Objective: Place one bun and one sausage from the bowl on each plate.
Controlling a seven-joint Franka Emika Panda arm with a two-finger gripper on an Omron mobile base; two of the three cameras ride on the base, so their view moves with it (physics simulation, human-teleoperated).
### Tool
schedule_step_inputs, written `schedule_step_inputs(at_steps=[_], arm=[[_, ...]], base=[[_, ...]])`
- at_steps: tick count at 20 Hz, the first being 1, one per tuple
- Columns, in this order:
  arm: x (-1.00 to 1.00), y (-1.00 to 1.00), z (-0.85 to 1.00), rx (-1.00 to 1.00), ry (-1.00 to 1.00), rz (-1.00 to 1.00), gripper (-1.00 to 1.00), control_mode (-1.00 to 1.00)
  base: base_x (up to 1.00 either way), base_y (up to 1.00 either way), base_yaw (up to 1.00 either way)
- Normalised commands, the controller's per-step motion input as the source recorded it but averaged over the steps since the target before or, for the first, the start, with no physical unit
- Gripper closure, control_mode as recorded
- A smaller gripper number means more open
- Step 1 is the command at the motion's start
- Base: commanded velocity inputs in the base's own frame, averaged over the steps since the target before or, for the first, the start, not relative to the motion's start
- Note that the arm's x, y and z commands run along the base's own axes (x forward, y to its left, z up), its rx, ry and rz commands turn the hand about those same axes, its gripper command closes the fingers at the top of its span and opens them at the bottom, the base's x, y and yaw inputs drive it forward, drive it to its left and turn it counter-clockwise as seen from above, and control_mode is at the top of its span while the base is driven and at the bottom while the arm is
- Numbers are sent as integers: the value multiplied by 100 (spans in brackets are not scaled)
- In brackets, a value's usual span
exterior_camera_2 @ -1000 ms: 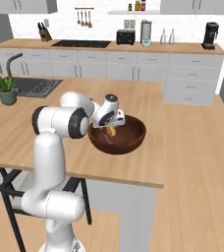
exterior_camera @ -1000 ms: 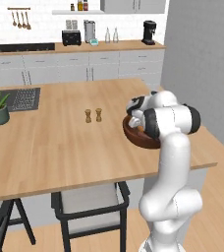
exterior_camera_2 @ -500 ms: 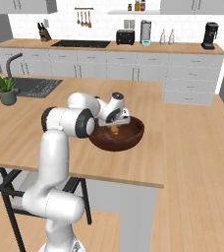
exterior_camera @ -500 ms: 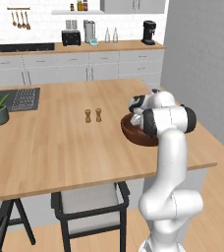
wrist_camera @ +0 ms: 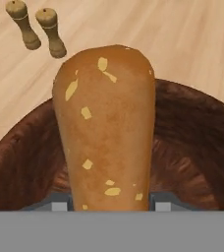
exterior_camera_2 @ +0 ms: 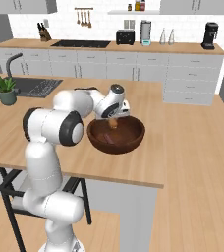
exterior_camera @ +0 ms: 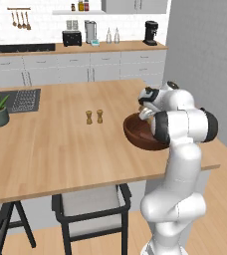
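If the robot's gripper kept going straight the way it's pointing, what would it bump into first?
The gripper points down into the bowl, with a bun standing between its fingers. Going straight on, the bun would probably press into the bowl's inside first, though the depth is hard to judge.

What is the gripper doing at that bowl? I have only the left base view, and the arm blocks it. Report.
Observer: In the hand view, a long golden-brown bun with pale flecks stands between the finger tips of the gripper.
Operator: Confirm the grip.
Observer: The tips sit against the bun on both sides, so it looks clamped.
Operator: Give me its height against the bowl.
Observer: In the right base view the bun hangs under the gripper at about rim level of the bowl, roughly over the middle. I cannot tell whether it touches anything inside.
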Motion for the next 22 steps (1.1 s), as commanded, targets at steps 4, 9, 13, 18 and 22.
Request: schedule_step_inputs(at_steps=[4, 9, 13, 18, 22], arm=[[-68, 2, 100, 0, -14, 0, 100, -100], [-89, 0, 100, 0, 1, -5, 100, -100], [-100, 0, 94, 0, 23, -14, 100, -100], [-100, 0, 43, 0, 37, -18, 100, -100], [-100, 0, 4, 0, 29, -15, 100, -100]], base=[[0, 0, 0], [0, 0, 0], [0, 0, 0], [0, 0, 0], [0, 0, 0]])
